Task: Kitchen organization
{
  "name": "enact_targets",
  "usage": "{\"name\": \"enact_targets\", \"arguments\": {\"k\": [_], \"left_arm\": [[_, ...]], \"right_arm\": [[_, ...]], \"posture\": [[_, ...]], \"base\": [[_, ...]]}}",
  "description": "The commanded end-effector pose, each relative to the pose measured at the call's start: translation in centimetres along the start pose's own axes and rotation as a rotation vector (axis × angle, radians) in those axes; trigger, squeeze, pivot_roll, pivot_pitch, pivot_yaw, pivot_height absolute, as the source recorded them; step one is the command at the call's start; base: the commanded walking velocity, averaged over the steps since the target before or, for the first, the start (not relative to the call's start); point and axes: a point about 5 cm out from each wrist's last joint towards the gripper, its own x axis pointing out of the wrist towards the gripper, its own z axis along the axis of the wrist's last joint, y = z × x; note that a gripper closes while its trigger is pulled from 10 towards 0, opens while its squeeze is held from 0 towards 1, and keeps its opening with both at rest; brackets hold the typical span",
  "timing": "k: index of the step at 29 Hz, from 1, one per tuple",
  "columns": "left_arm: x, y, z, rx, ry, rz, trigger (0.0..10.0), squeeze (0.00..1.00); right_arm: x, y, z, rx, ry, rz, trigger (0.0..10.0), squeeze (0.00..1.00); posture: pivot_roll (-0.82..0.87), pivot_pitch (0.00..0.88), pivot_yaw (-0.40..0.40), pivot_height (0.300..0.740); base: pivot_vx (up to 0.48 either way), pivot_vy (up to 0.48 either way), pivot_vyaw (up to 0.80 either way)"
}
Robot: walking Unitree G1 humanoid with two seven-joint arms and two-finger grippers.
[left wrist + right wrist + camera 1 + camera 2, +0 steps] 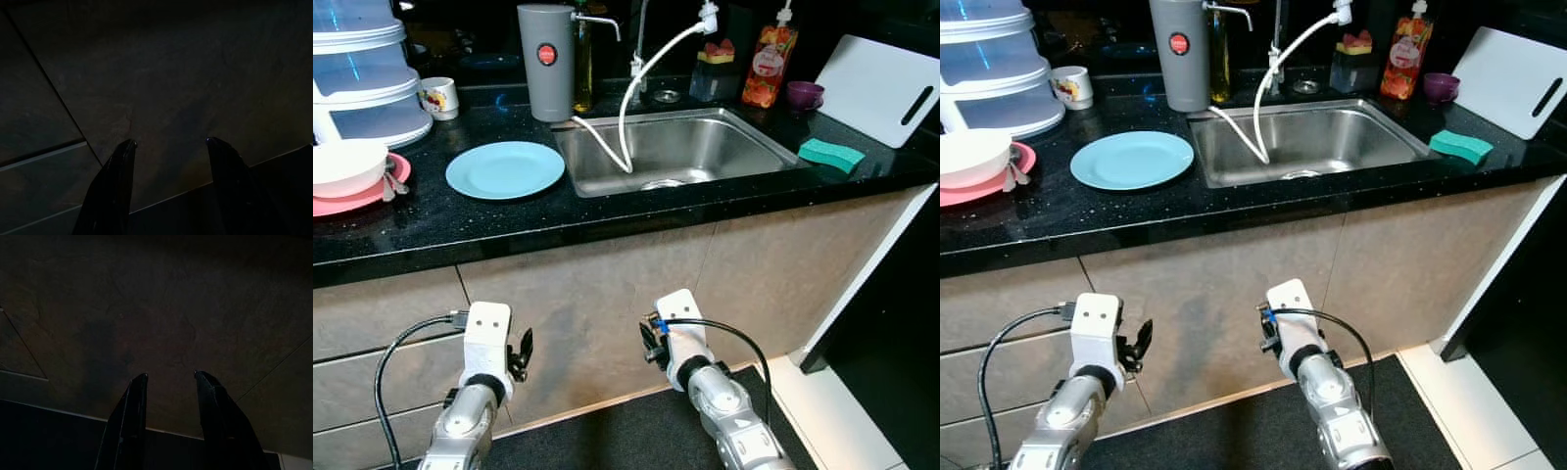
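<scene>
Grey canister (546,61) bears an illegible, perhaps branded, red label; blue plate (505,168) lies on the bench (607,220), far above the open, empty left gripper (168,147) and right gripper (170,378).

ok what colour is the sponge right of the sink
Green sponge, clearest in the left eye view.

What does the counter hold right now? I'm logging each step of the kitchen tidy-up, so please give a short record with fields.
counter: black, speckled
sink: steel basin, white hose looping into it
left of sink: blue plate, white bowl on pink plate, mug
right of sink: green sponge, white cutting board
behind sink: grey canister, soap bottle
left gripper: open, low before the cabinet
right gripper: open, low before the cabinet
</scene>
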Motion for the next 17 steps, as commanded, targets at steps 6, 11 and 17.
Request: {"name": "enact_targets", "arguments": {"k": [6,11,17], "left_arm": [[-0.25,0.1,-0.82,0.001,0.037,-0.003,10.0,0.0],[-0.32,-0.01,-0.9,0.0,0.038,-0.005,10.0,0.0],[-0.4,0.02,-1.05,-0.013,0.043,-0.005,10.0,0.0]], "right_arm": [[-0.2,0.08,-0.26,0.001,0.002,-0.003,10.0,0.0],[-0.28,0.03,-0.33,0.003,0.003,-0.002,10.0,0.0],[-0.32,0.01,-0.38,0.007,0.005,-0.006,10.0,0.0]], "posture": [[-0.03,0.036,0.011,0.74],[-0.03,0.03,0.01,0.74],[-0.03,0.025,0.014,0.74]], "base": [[0.0,0.0,0.0],[0.0,0.0,0.0],[0.0,0.0,0.0]]}}
